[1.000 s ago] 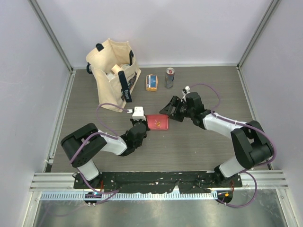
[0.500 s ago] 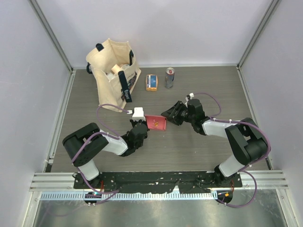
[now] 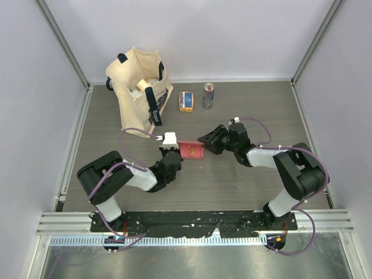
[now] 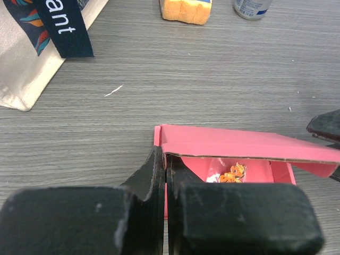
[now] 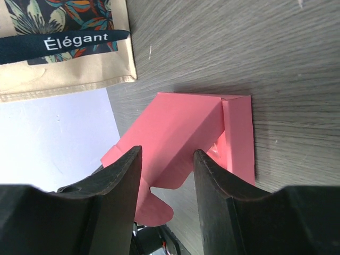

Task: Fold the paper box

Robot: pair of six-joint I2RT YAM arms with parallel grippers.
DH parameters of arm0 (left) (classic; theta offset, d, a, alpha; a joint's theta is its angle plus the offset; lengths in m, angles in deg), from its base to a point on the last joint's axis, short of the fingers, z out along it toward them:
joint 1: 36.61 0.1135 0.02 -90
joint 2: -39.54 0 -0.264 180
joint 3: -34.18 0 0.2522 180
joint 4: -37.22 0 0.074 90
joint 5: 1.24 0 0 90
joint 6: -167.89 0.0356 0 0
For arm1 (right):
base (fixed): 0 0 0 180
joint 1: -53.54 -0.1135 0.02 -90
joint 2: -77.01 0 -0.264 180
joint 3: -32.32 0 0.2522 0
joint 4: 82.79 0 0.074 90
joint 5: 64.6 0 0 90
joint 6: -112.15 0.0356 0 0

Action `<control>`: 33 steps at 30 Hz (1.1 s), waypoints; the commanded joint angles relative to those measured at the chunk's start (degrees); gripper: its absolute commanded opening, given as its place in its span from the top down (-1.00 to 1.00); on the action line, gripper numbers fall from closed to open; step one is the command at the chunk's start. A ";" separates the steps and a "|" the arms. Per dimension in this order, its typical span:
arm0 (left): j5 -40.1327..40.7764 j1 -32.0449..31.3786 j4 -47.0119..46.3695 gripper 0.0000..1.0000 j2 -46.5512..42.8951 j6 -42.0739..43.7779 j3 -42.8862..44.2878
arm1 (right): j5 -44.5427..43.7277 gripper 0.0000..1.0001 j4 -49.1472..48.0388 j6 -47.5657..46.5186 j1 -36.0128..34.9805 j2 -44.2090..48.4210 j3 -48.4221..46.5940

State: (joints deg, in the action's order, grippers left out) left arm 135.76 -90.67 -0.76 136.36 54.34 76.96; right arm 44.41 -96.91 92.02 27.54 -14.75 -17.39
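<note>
Over the last second my right pincer (image 3: 206, 142) has slid in toward the paper box (image 3: 192, 149) and narrowed from wide to about half. Its fingers now sit at the end of the box that faces away from the tote bag (image 3: 139, 93). The box itself has barely shifted. It lies on the table (image 3: 232, 186) just off the tote bag's near corner, toward my bases. I read this as the setup for the fold being complete: one end is pinned and the other is reached, but no panel is tucked yet. The box is open, its pink lid (image 4: 244, 144) raised and tilted over the tray, and a small orange scrap (image 4: 232, 172) lies inside. My left pincer (image 4: 164, 159) is together, clamped on the thin card wall on the side that faces the tote bag, and it has not moved. My right pincer's jaws stand apart, with the raised lid panel running through the gap between them. In the left wrist view one dark fingertip (image 4: 325, 125) touches the lid's end farthest from the tote bag. Whether those jaws actually press on the card or only straddle it, I cannot tell.
</note>
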 commanded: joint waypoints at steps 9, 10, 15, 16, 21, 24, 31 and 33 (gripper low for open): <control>-4.90 -1.75 1.12 0.81 -0.75 -1.67 -2.82 | -0.19 0.20 1.94 -18.34 -2.30 1.59 0.26; -5.43 -1.75 1.12 0.76 -1.10 -2.20 -3.17 | -0.63 0.20 2.04 -19.58 -2.48 2.03 0.35; -9.02 -1.75 4.70 0.29 -5.05 -4.92 -4.58 | -1.95 0.20 3.71 -25.30 -2.48 1.94 -0.09; -9.82 -1.75 6.38 0.20 -6.01 -5.62 -4.67 | -1.78 0.20 3.80 -25.91 -2.65 1.59 -0.44; -17.55 -1.75 18.74 -0.25 -17.94 -11.07 -6.77 | -4.23 0.20 6.95 -29.69 -3.18 2.20 -1.76; -23.70 -1.84 27.44 -0.36 -24.11 -11.86 -8.01 | -4.59 0.20 8.27 -31.10 -3.18 2.56 -2.72; -34.96 -0.61 51.11 -0.52 -40.20 -13.26 -3.45 | -6.95 0.16 13.01 -36.55 -4.06 2.29 -6.06; -35.83 1.49 56.46 -0.51 -41.97 -14.59 -1.34 | -7.14 0.13 13.20 -37.34 -4.23 3.26 -6.24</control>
State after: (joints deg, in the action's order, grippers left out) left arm 106.06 -91.50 40.46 98.00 42.58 70.69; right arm 39.75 -85.81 59.23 23.93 -14.12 -21.08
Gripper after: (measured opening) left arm 0.760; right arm 0.421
